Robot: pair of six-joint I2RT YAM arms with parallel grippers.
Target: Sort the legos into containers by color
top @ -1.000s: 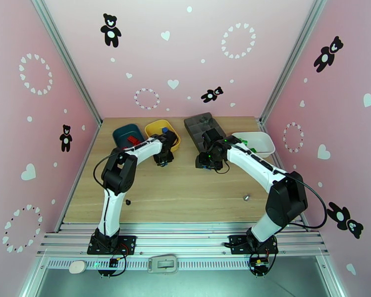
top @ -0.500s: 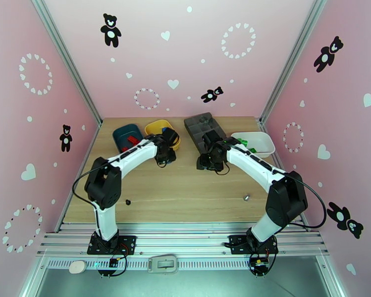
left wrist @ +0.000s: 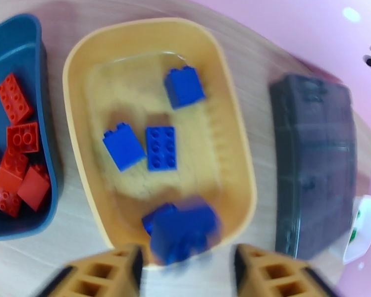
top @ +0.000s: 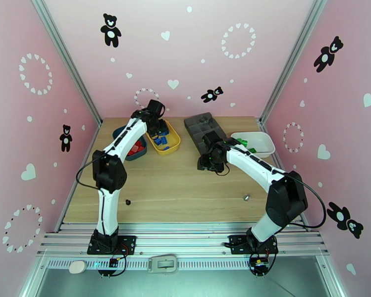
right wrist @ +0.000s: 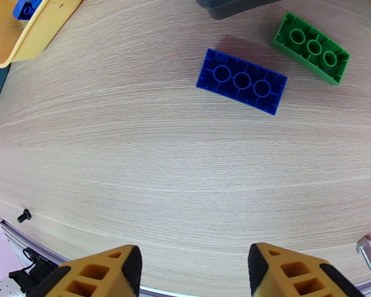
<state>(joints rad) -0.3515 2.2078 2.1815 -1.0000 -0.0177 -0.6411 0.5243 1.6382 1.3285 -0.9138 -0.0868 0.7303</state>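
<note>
Step drop: L gripper (left wrist: 187,256) agape, small blue plastic brick (left wrist: 185,233) loose off tips, over yellow plastic tray (left wrist: 237,144) | R gripper (right wrist: 192,253) agape, empty | nxt: long blue brick (right wrist: 241,81) ahead

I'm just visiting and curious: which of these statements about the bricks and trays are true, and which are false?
1. The yellow tray holds blue bricks. True.
2. The red bricks lie in the white tray. False: they lie in the dark blue tray.
3. A blue brick and a green brick lie on the table. True.
4. The right gripper grips a brick. False: its jaws stand open, empty.
</note>
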